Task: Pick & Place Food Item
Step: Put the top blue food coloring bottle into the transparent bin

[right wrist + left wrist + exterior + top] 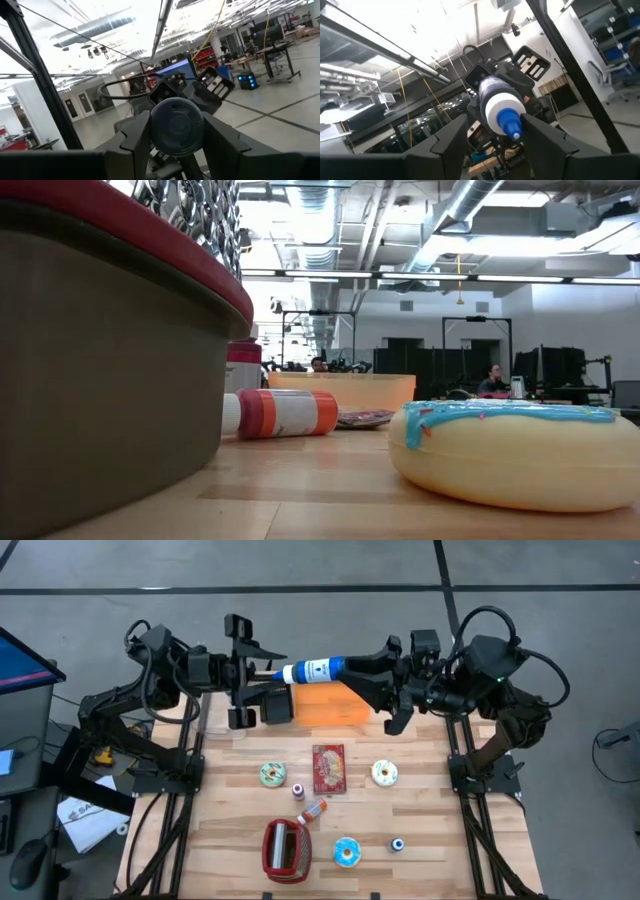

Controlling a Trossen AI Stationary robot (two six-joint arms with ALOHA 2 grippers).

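A blue bottle (315, 669) with a white label and a blue cap hangs level in the air over the far part of the table, its cap toward the table's left. My right gripper (358, 676) is shut on its dark base end. My left gripper (268, 672) is open, and its two fingers stand on either side of the cap (510, 122); I cannot tell whether one finger touches it. In the right wrist view the bottle's round base (176, 124) sits between my own fingers. My right gripper pinches the bottle's dark blue base end (350, 666) between its two fingers. The fingers come nearly level from the table's right and lie along the bottle. The bottle is lifted clear, lying about level, its cap pointing at my left gripper.
An orange bin (330, 705) stands under the bottle. Nearer lie three donuts (272, 774) (385, 773) (347, 852), a red snack packet (328, 768), a small orange-and-white bottle (313, 811) and a red-rimmed basket (286, 847). The nearest donut (510, 450) fills the lower right of the low view.
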